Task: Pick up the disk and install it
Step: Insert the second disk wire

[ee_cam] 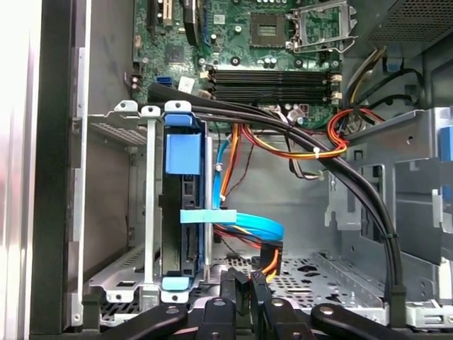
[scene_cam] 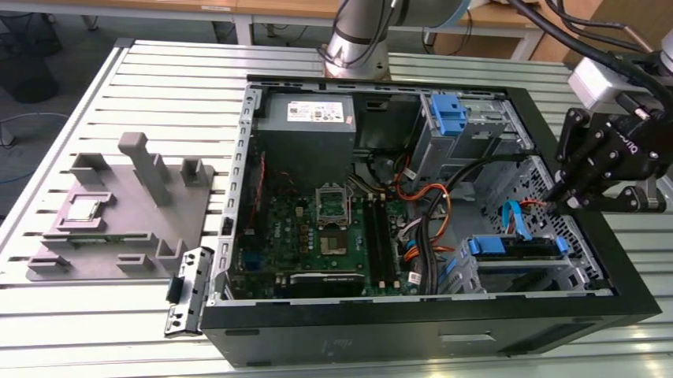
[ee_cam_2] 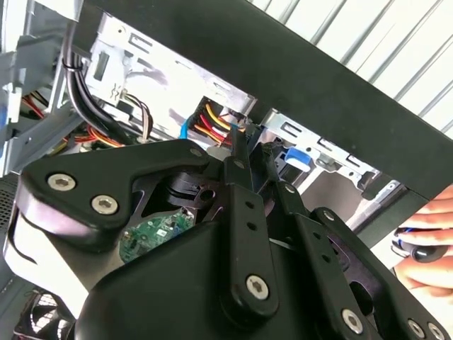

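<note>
1. You see the open PC case lying on its side on the slatted alu table, interior facing up.
2. The gripper hangs above the case's edge at the exterior view's right, just over the drive cage area. Fingertips point down into the case.
3. Claw state: narrow. In the first wrist view the gripper has its fingertips nearly together w/ nothing between them. The second wrist view shows the gripper the same way: tips close, holding nothing.
4. The disk sits in the drive cage at the near corner of the case on the exterior view's right. Its blue carrier frame shows at both ends.
5. In the first wrist view the disk stands edge-on inside the cage, w/ a blue tab at each end of the slot. The gripper is near it, not touching.
6. A light-blue flat cable runs from beside the disk across the cage floor. Orange and black wire bundles cross above it.
7. Mainboard fills the case's middle. The grey PSU box sits at the far end.
8. A 2nd blue latch sits in the far bay, beside the PSU box.
9. On the table at the exterior view's left stands a grey fixture, well apart from the case.
10. A person's hand shows in the second wrist view, outside the case wall.
</note>
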Controlling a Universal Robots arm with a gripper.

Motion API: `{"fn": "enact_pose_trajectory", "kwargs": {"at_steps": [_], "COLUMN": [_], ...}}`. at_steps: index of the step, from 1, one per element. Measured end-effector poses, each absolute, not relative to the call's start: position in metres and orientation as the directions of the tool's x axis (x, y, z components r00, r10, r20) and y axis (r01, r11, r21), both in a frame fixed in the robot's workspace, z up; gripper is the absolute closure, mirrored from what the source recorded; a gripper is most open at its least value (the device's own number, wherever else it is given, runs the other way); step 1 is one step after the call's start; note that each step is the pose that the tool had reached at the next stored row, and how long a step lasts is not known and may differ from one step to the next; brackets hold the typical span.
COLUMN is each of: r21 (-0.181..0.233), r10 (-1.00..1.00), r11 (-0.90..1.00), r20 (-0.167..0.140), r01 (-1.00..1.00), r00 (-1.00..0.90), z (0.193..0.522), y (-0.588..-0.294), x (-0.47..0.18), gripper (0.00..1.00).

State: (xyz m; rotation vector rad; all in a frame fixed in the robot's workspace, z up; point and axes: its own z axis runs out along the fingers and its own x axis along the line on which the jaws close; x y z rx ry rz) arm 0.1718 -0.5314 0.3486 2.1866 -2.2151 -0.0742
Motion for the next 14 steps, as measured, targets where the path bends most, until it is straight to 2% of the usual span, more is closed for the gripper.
{"fn": "enact_pose_trajectory", "kwargs": {"at_steps": [14], "r21": [0.060], "r10": [-1.000], "r11": [0.014], "r20": [0.021], "r01": [-0.998], "r00": [-0.013], "z": [0.3435], "y": [-0.5314], "x": [0.1696], "gripper": [0.77]}}
